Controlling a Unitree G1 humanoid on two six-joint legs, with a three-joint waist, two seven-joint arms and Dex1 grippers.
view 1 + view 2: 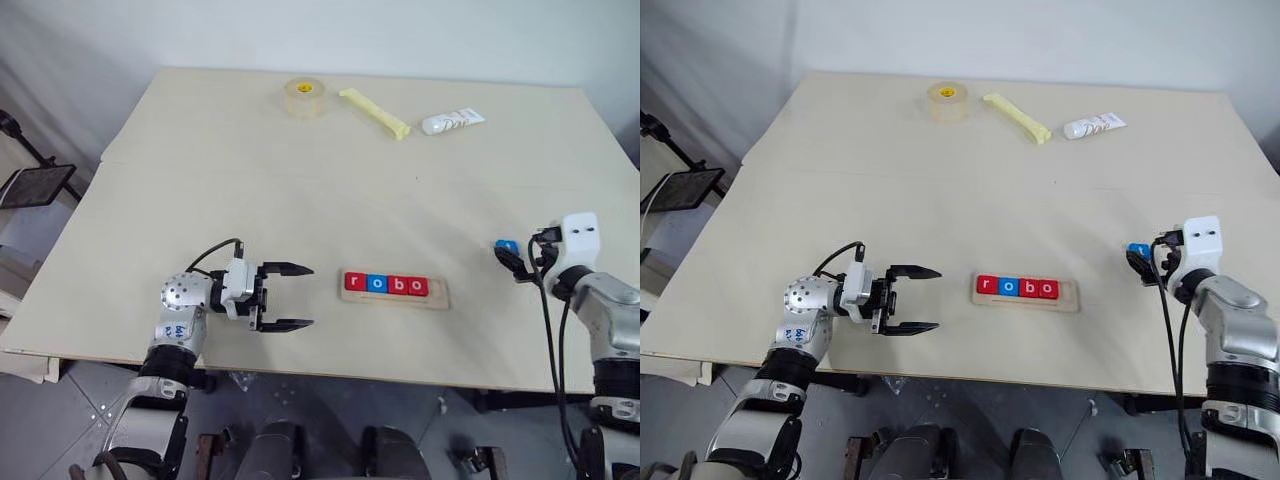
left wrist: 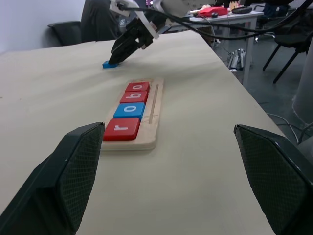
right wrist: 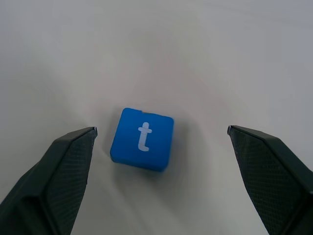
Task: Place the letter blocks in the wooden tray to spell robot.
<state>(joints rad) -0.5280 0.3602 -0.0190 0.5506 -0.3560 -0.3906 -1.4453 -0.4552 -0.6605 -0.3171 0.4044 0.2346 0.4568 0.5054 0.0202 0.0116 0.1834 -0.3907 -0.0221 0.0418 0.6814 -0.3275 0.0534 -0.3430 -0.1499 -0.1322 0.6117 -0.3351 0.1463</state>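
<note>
Right claw [image 3: 161,142] wide, straddling the t block [image 3: 142,139] lying flat on the surface [image 1: 330,180]; tray [image 1: 396,290] holds r-o-b-o. Left claw [image 1: 290,297] wide, empty. Risk: the block sits off-centre between the fingers, so closing may skew or push it.

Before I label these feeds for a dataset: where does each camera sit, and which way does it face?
Head views: look down over the table; both arms show.
Left wrist view: looks along the open left gripper at the wooden tray, holding r, o, b, o.
Right wrist view: looks past the open right gripper at the blue t block.
Shared: left wrist also catches that block.
</note>
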